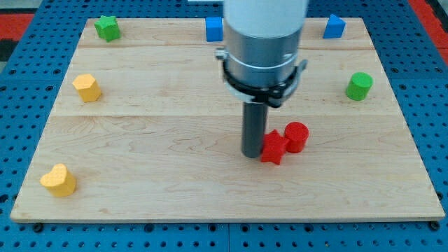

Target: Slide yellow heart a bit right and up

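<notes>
The yellow heart (pixel 58 180) lies near the board's bottom left corner. My tip (pixel 253 155) rests on the board right of centre, far to the right of the heart and a little above it. The tip stands just left of a red star (pixel 274 148), close to or touching it. A red cylinder (pixel 297 136) sits against the star's upper right side.
A yellow pentagon-like block (pixel 87 87) sits at the left. A green star (pixel 107 27) is at the top left, a blue cube (pixel 213 29) at the top centre, a blue block (pixel 334 26) at the top right, a green cylinder (pixel 359 85) at the right. The wooden board (pixel 140 140) lies on blue pegboard.
</notes>
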